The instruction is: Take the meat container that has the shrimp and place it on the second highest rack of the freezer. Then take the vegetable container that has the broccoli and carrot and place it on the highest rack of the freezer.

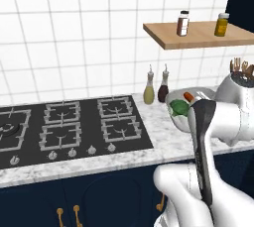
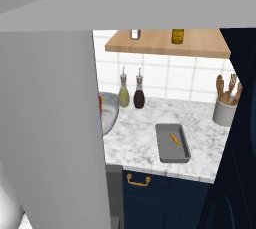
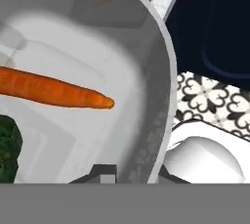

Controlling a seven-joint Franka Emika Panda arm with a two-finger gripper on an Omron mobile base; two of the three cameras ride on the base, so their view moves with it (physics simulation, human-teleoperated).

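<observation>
The vegetable container [image 3: 122, 37], a round grey bowl, sits close under the hand, holding an orange carrot [image 3: 53, 91] and a dark green broccoli [image 3: 9, 145]. My gripper [image 3: 128, 173] sits at its near rim, one dark fingertip [image 3: 105, 170] inside the wall, apparently shut on the rim. The same container [image 1: 179, 103] appears beside my arm at the right end of the counter, and its edge [image 2: 109, 115] peeks out from behind a large flat grey panel. The meat container [image 2: 172, 143], a flat grey tray with an orange shrimp [image 2: 173, 139], lies on the marble counter.
A black gas hob [image 1: 64, 127] is set in the counter to the left. Two oil bottles [image 1: 155, 88] stand by the tiled wall, under a wooden shelf [image 1: 198, 35] with jars. A utensil pot [image 2: 224, 109] stands beside a tall dark navy panel [image 2: 242, 123]. Patterned floor tiles [image 3: 210, 103] lie below.
</observation>
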